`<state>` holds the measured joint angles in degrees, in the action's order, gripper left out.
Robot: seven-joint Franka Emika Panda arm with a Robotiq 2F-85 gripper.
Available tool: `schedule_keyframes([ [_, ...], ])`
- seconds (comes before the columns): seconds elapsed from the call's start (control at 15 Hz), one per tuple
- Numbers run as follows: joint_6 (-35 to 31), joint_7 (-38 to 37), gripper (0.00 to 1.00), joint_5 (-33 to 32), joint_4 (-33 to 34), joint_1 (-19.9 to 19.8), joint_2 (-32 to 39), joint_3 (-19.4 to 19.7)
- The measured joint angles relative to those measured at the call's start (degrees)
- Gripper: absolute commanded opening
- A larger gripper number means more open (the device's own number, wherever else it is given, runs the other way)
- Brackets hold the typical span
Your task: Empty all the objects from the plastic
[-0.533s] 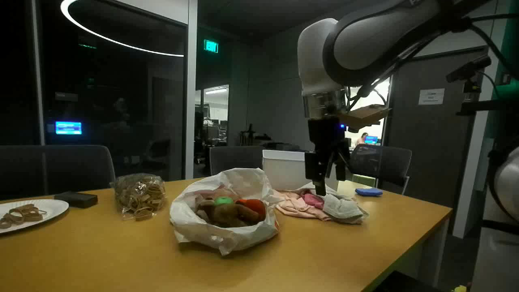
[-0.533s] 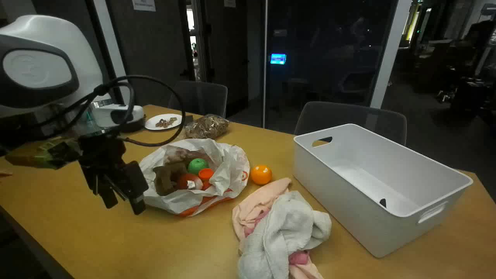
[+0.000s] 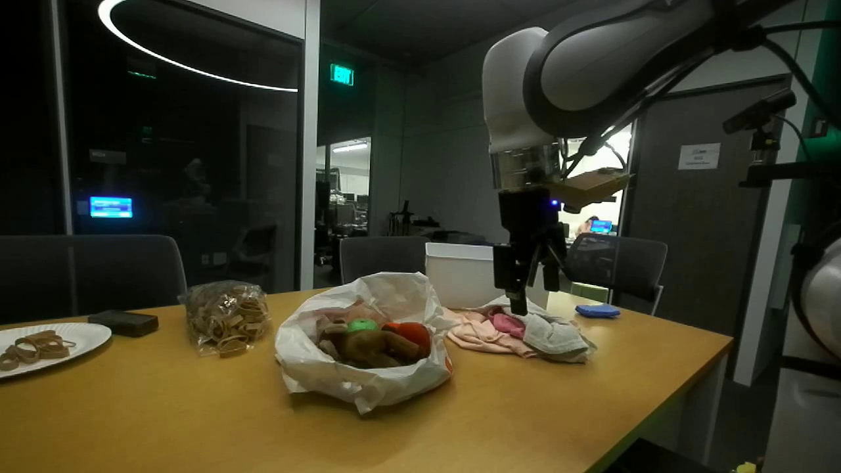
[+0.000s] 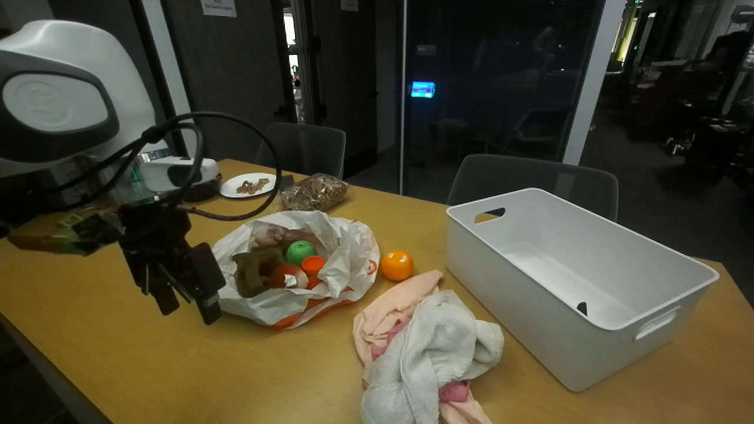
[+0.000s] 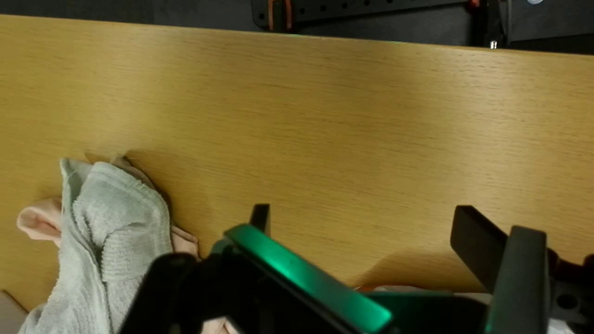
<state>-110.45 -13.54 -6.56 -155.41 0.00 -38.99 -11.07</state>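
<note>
Here's the table (image 4: 283, 377), white bin (image 4: 512, 297) on it, plastic bag (image 4: 356, 241) too, its mouth gaping; the claw (image 4: 189, 311) hangs near the bag, jaws wide apart; brown object (image 3: 371, 348) inside the bag, orange ball (image 4: 397, 265) just outside, green ball (image 4: 300, 252) within.

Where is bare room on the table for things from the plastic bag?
Bare: in the wrist view, between the gray towel and the table edge; in an exterior view, the tabletop in front of the plastic bag. Crowded: around the orange, between bag and white bin, with the peach cloth close.
</note>
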Motion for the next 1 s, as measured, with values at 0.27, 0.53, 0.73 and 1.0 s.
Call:
schedule_keyframes([
  [0.27, 0.0, 0.0, 1.00, 0.0, -0.1, 0.0, 0.0, 0.1],
  [0.53, -5.0, 3.8, 1.00, 0.0, 0.3, 1.3, 3.1, 0.6],
  [0.73, -13.1, 8.7, 1.00, -1.8, 3.7, 2.6, 10.8, 0.5],
  [1.0, -15.8, 13.2, 1.00, -4.6, 13.1, 3.5, 24.6, 0.5],
])
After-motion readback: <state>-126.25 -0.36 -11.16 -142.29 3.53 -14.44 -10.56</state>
